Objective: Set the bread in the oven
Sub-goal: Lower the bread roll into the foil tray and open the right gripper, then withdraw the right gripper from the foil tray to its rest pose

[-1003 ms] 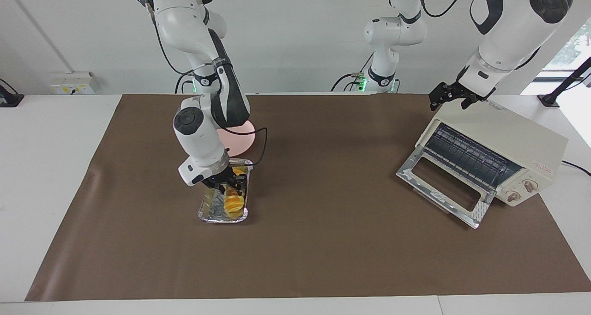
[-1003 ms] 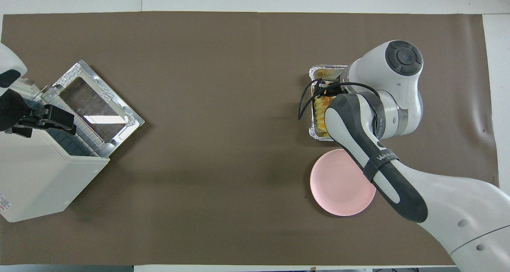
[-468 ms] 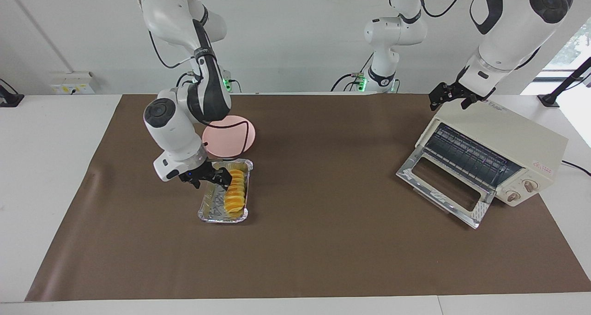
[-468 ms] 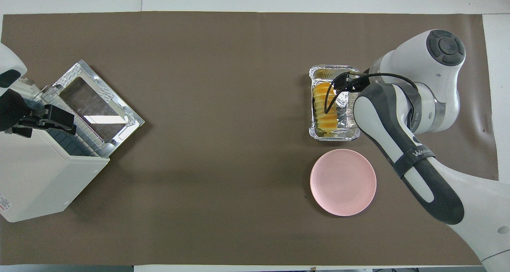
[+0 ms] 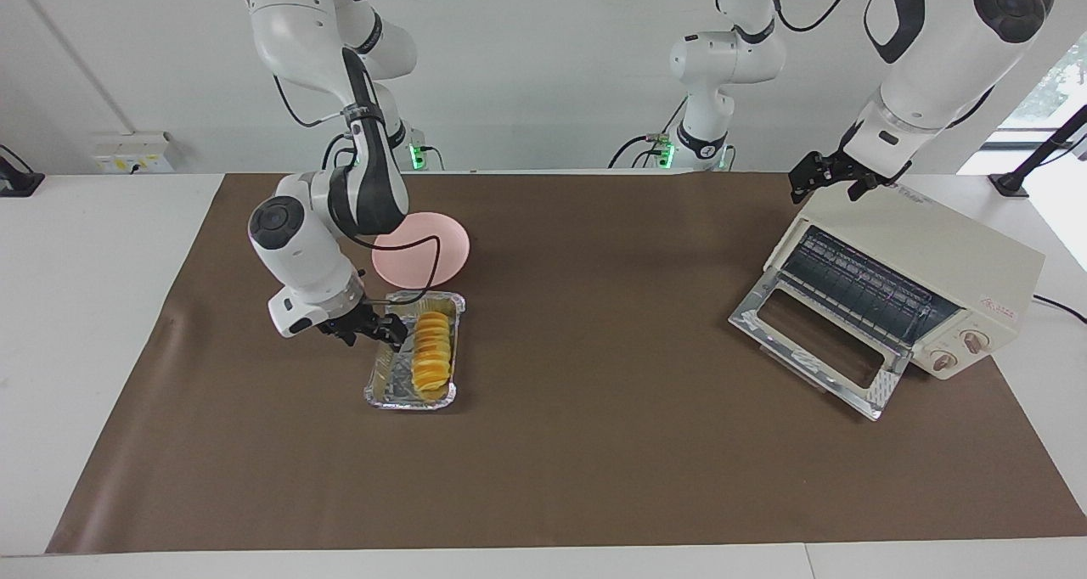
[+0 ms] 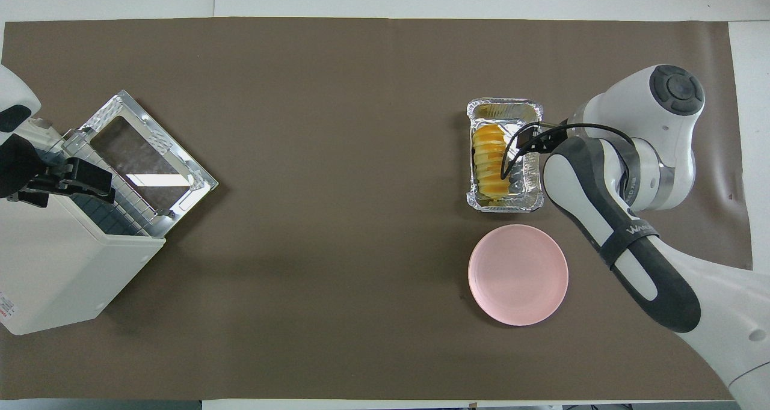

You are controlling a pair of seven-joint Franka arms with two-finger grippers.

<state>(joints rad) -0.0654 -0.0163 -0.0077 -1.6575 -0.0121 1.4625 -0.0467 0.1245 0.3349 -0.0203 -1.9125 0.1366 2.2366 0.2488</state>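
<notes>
Ridged golden bread in crinkled foil tray; right hand empty, spread unclear.

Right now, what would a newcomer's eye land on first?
Likely the bread, bright golden in a foil tray toward the right arm's end of the table, a pink plate just nearer the robots. The right gripper hangs at the tray's edge. At the other end the oven stands open, the left gripper over its top.

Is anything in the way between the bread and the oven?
Nothing visible. The bread lies in the foil tray, and only bare brown mat stretches from there to the oven, whose door hangs open. The tray's low wall rings the bread.
</notes>
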